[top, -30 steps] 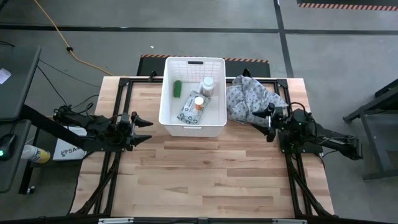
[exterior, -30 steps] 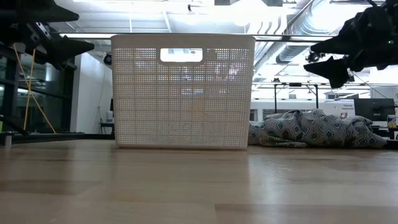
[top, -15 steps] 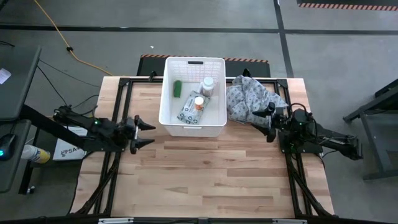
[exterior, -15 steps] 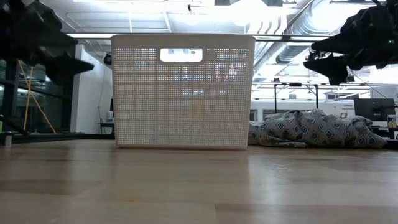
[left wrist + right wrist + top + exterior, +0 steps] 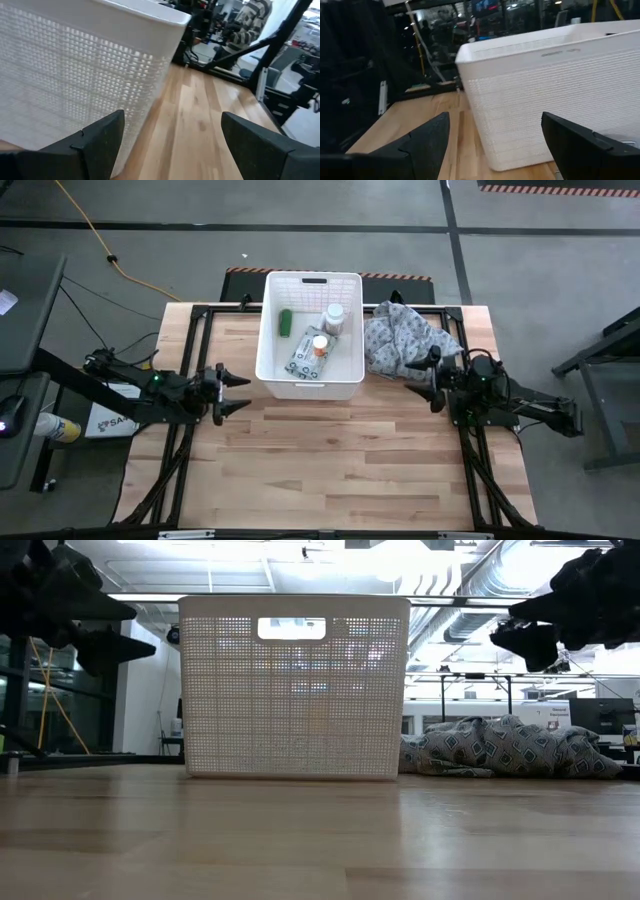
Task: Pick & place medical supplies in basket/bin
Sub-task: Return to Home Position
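High view: white bin (image 5: 264, 330) mid-table, long axis pointing away from the robot, left gripper (image 5: 240, 391) nearer its left wall, right gripper (image 5: 429, 377) by the cloth (image 5: 400, 335), both spread wide and empty, medical supplies (image 5: 303, 356) lying inside.

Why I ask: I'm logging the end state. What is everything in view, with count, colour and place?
bin: 1, white lattice, far middle of the table
wipes packet: 1, grey-green, inside the bin
green cylinder: 1, green, inside the bin
bottles: 2, one white and one orange with a white cap, inside the bin
cloth: 1, grey patterned, crumpled beside the bin on the right arm's side
table: 1, light wood
cable: 1, yellow, on the floor beyond the table
left claw: 1, dark, open and empty, beside the bin
right claw: 1, dark, open and empty, by the cloth
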Tool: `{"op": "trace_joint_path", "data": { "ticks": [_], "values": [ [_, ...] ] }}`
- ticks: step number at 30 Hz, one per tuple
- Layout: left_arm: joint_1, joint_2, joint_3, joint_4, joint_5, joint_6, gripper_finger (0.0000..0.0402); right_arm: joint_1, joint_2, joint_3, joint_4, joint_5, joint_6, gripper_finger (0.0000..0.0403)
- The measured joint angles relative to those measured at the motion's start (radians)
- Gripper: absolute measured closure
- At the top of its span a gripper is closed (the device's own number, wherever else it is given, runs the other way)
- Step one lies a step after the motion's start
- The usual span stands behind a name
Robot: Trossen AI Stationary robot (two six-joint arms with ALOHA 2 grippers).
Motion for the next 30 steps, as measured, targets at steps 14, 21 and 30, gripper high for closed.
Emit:
{"op": "trace_joint_path", "data": {
  "ticks": [14, 21, 30],
  "values": [
    [0.000, 0.000, -0.001, -0.002, -0.011, -0.012, 0.0037, 0.000, 0.000, 0.000, -0.011, 0.004, -0.025, 0.0098],
    [0.000, 0.000, -0.001, -0.003, 0.003, -0.012, 0.0037, 0.000, 0.000, 0.000, -0.013, 0.037, 0.033, 0.0098],
    [0.000, 0.000, -0.001, -0.004, 0.017, -0.013, 0.0037, 0.000, 0.000, 0.000, -0.013, 0.037, 0.031, 0.0098]
  ]
}}
